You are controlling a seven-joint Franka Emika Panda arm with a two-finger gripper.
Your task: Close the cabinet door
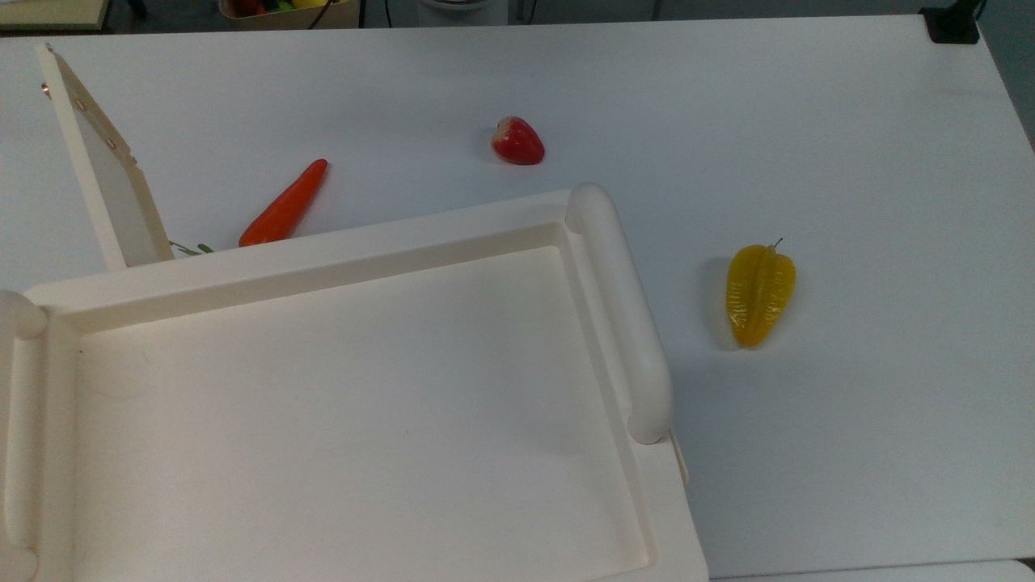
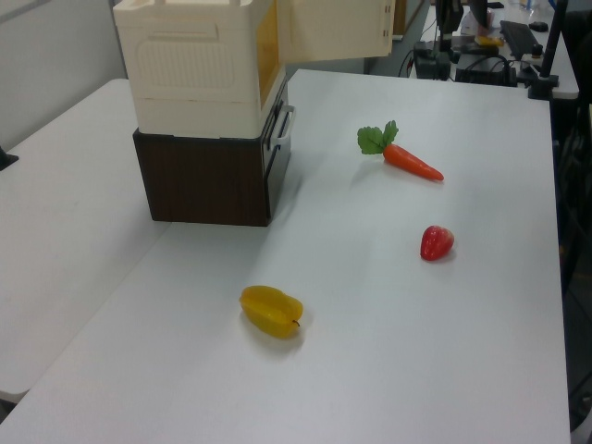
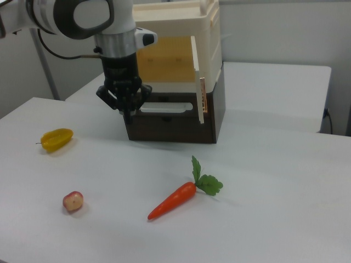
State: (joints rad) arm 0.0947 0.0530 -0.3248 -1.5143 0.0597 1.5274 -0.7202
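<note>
The cabinet point(image 1: 364, 234) is a large cream-white box with a recessed top and rounded side rails, standing on a dark brown base point(image 2: 203, 180). Its cabinet door point(image 1: 105, 162) stands swung wide open, a thin cream panel with small fittings along one edge. The door point(image 2: 333, 28) also juts out in the left view, and in the right view the door point(image 3: 196, 82) is seen edge-on beside the yellowish interior. My gripper point(image 3: 129, 116) hangs point-down in front of the cabinet point(image 3: 214, 33), toward the right view's left, above the table. Its fingers are shut on nothing.
An orange carrot point(image 1: 285, 205) with green leaves lies on the white table near the open door. A red strawberry-like fruit point(image 1: 517, 141) and a yellow starfruit point(image 1: 758, 294) lie farther off. The carrot point(image 3: 174, 199) sits in front of the cabinet in the right view.
</note>
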